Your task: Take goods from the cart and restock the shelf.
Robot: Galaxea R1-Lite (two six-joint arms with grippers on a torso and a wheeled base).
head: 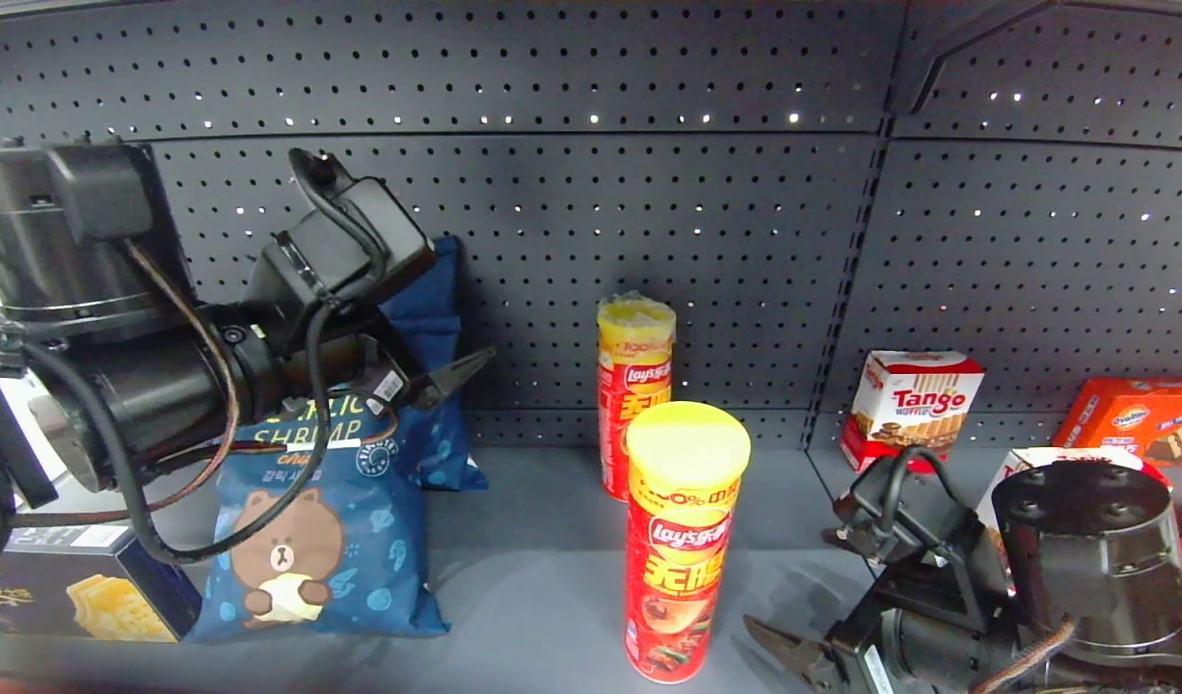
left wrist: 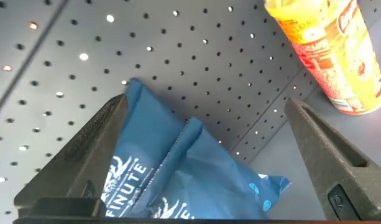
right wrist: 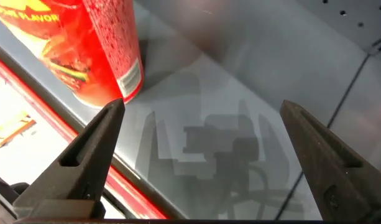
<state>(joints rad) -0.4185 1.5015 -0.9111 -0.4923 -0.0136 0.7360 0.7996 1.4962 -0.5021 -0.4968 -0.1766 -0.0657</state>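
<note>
Three blue shrimp-chip bags stand at the shelf's left: a front one with a bear and two behind it leaning on the pegboard. My left gripper hovers open just in front of the rear bags, whose tops show between the fingers without touching them. One fingertip points toward the pegboard. Two red chip cans with yellow lids stand mid-shelf, front and rear. My right gripper is open and empty, low at the shelf's front right, beside the front can.
A dark snack box sits at the front left corner. A wafer box and an orange box stand at the right. The grey shelf floor is bare between the bags and cans. A red strip runs along the shelf's front edge.
</note>
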